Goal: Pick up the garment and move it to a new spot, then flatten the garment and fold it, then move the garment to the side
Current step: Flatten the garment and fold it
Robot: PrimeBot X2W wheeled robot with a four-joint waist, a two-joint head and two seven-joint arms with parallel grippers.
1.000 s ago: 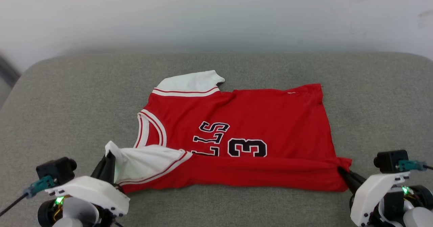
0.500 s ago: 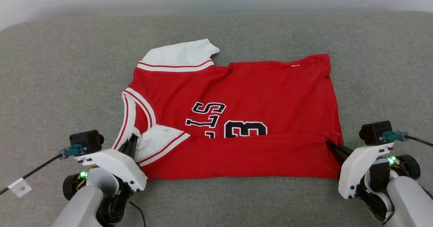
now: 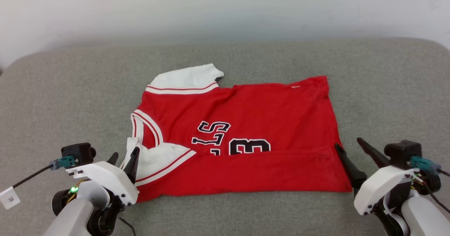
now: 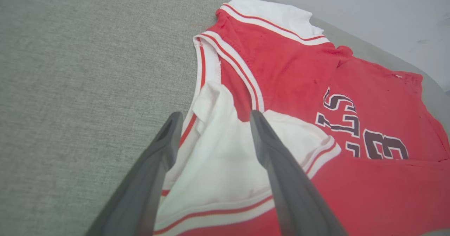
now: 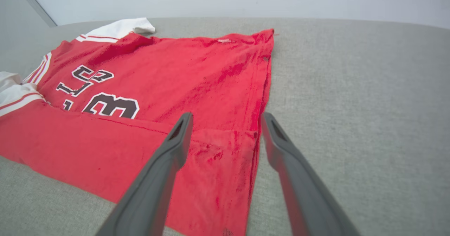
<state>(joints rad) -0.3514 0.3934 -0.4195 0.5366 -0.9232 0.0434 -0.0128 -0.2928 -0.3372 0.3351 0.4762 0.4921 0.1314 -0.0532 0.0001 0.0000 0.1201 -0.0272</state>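
Note:
The red garment (image 3: 267,120) lies spread on the grey cushion, collar to the left. Its near long edge is folded over the front, covering part of the lettering and the number. One white sleeve (image 3: 186,78) sticks out at the far side; the other (image 4: 225,165) lies folded on the near left. My left gripper (image 3: 123,157) stands open just above that near sleeve, nothing between its fingers (image 4: 165,141). My right gripper (image 3: 348,145) is open over the garment's near right corner (image 5: 225,158), holding nothing.
The grey cushion (image 3: 70,95) stretches wide on every side of the garment, with bare fabric at left, right and far side. A pale wall (image 3: 225,11) rises behind its far edge. A cable with a white tag (image 3: 8,198) hangs off my left wrist.
Both grippers have let go of the folded near edge and opened, drawing back a little. The fold now rests on the garment's front. The head camera has shifted between frames.

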